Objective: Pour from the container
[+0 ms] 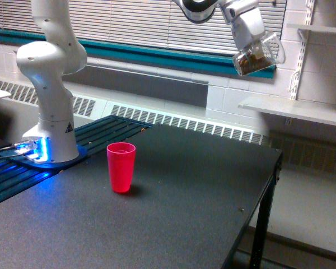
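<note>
One red cup (121, 166) stands upright on the counter (173, 213). Far above and to the exterior view's right of the red cup, the claw (252, 42) is clamped on one glass mug (259, 56), tilted, holding brown grains. Pouring well likely means bringing the glass mug over the red cup first, then tipping slowly.

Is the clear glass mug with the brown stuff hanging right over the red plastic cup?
No: the clear glass mug is held high toward the exterior view's right, well off to the side of the red plastic cup standing on the table.
</note>
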